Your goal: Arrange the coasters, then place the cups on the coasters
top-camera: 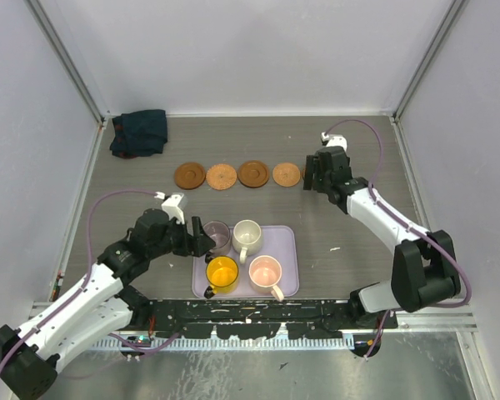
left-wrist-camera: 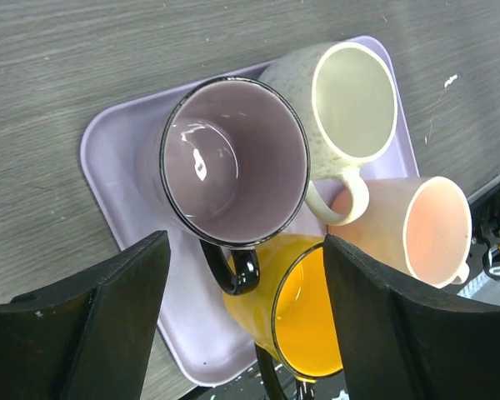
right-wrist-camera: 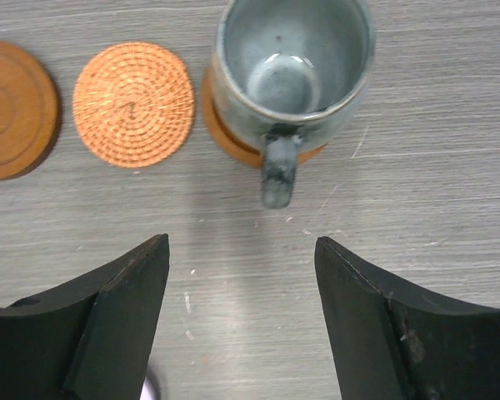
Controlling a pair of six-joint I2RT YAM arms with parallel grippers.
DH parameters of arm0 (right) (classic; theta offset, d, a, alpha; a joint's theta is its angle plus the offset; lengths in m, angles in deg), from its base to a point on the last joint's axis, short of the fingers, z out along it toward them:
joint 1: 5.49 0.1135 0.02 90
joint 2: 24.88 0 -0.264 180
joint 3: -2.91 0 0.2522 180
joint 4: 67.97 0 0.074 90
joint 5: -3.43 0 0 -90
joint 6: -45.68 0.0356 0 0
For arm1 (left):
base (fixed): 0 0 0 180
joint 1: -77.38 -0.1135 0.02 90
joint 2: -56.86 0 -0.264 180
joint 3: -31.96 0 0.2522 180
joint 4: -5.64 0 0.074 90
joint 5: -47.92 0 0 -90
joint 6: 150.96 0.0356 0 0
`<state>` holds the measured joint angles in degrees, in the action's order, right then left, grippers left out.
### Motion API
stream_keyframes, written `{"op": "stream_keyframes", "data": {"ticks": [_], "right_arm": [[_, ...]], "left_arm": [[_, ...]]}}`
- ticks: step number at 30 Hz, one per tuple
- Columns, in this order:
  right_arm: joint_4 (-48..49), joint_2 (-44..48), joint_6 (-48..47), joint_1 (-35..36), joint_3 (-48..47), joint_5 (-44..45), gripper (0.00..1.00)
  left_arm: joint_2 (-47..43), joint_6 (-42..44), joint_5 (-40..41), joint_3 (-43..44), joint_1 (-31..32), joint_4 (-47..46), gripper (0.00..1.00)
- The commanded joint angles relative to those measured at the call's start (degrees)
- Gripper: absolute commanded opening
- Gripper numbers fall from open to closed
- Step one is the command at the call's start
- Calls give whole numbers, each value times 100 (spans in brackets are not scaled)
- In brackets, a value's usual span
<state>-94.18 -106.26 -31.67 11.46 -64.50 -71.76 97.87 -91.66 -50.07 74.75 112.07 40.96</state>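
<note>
Four brown coasters lie in a row at the back: (top-camera: 190, 175), (top-camera: 222, 176), (top-camera: 253, 173), (top-camera: 287, 174). In the right wrist view a grey-green cup (right-wrist-camera: 293, 62) stands on another coaster (right-wrist-camera: 225, 137), its handle pointing at my right gripper (right-wrist-camera: 242, 250), which is open, empty and just behind the handle. A lavender tray (top-camera: 287, 250) holds the purple cup (left-wrist-camera: 233, 158), cream cup (left-wrist-camera: 350, 100), pink cup (left-wrist-camera: 425, 225) and yellow cup (left-wrist-camera: 308, 317). My left gripper (left-wrist-camera: 246, 242) is open above the tray, the purple cup's black handle between its fingers and untouched.
A dark green cloth (top-camera: 140, 132) is bunched in the back left corner. White walls and metal rails enclose the table. In the top view my right gripper (top-camera: 315, 177) covers the grey-green cup at the row's right end.
</note>
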Motion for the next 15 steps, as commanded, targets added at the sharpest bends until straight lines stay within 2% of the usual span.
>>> {"op": "stream_keyframes", "data": {"ticks": [1,6,15], "right_arm": [[-313,482,263,454,-25,373,75],[-692,850,463,1304,-103,712,75],[-1053,1260,1336,2556,18,451,76]], "left_arm": [[-19,-86,-194,-39,150,15,76],[-6,-111,-181,-73,312,77,76],[82,-177,16,-110,448,84,77]]}}
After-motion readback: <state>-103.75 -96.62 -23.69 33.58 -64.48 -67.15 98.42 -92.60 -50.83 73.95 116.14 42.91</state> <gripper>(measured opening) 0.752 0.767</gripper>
